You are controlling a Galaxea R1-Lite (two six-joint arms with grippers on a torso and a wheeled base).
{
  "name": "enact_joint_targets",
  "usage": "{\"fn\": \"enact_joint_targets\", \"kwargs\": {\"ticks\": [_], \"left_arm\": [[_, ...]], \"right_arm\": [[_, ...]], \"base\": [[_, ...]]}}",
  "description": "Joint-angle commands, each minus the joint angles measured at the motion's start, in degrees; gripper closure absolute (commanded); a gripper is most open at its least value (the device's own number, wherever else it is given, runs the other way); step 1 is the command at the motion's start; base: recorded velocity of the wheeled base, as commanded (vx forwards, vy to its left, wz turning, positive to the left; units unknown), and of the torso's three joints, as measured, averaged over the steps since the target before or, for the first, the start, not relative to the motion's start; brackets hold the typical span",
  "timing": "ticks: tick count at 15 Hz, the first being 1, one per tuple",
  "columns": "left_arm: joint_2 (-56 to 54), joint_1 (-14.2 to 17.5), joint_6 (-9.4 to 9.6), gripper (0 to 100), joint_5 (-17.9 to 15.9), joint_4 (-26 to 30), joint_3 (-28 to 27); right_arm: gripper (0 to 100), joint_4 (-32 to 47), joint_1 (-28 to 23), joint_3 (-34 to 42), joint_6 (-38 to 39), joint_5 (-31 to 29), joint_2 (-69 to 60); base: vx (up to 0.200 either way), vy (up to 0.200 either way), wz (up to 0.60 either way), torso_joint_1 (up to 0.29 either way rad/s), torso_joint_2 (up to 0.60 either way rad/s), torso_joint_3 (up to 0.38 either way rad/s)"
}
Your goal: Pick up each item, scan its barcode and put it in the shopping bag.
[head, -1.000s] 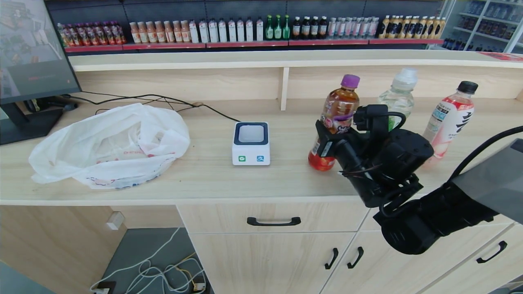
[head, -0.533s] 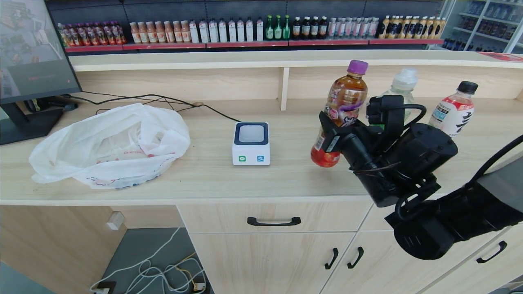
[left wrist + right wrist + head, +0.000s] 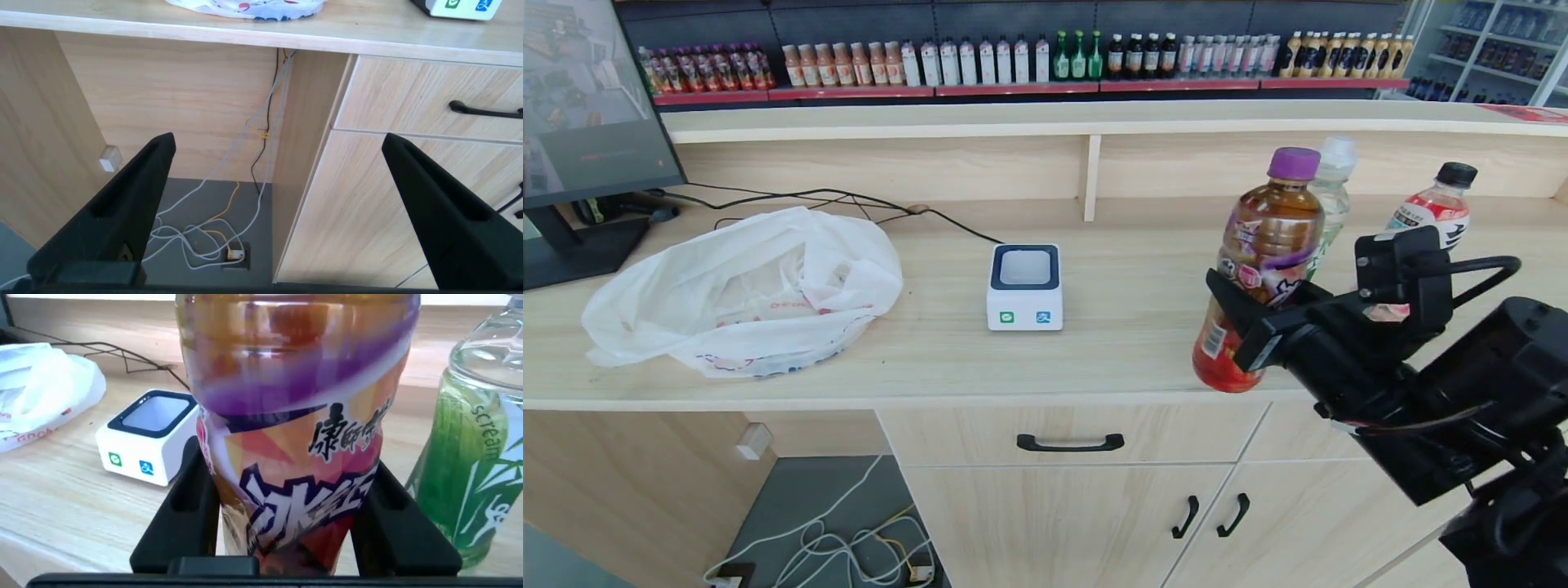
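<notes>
Lifted off the tabletop (image 3: pixel 1094 359), the tea bottle (image 3: pixel 1270 237) now hangs clamped in the right pincer (image 3: pixel 1241 331), well right of the scanner (image 3: pixel 1023 286). Carry it over level, then turn its barcode squarely toward the scanner's window.

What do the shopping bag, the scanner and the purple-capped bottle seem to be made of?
Shopping bag: thin white plastic film, crinkled, half see-through.
Scanner: probably hard plastic, smooth white shell, glossy dark-framed window on top.
Purple-capped bottle: likely clear plastic, since the amber drink shows through; glossy printed label.
</notes>
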Motion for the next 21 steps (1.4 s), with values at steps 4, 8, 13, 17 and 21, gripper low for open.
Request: {"fn": "enact_joint_targets", "kwargs": {"ticks": [4, 8, 13, 17, 21], "left_arm": [[-0.02, 0.00, -0.02, 0, 0.00, 0.00, 0.00], [-0.02, 0.00, -0.02, 0, 0.00, 0.00, 0.00], [-0.02, 0.00, -0.02, 0, 0.00, 0.00, 0.00], [-0.02, 0.00, -0.02, 0, 0.00, 0.00, 0.00], [-0.02, 0.00, -0.02, 0, 0.00, 0.00, 0.00]], "right_arm": [[100, 0.91, 0.11, 11.75, -2.46, 3.13, -11.24], [100, 3.90, 1.96, 15.18, -2.98, 3.13, -17.04], [100, 9.17, 8.73, 9.99, 0.79, 1.98, -18.62], [100, 9.17, 8.73, 4.45, 11.96, 1.63, -17.12], [100, 9.17, 8.64, 2.26, 22.94, 2.60, -17.04]], "base": [[0.000, 0.000, 0.00, 0.000, 0.00, 0.000], [0.000, 0.000, 0.00, 0.000, 0.00, 0.000], [0.000, 0.000, 0.00, 0.000, 0.00, 0.000], [0.000, 0.000, 0.00, 0.000, 0.00, 0.000], [0.000, 0.000, 0.00, 0.000, 0.00, 0.000]]}}
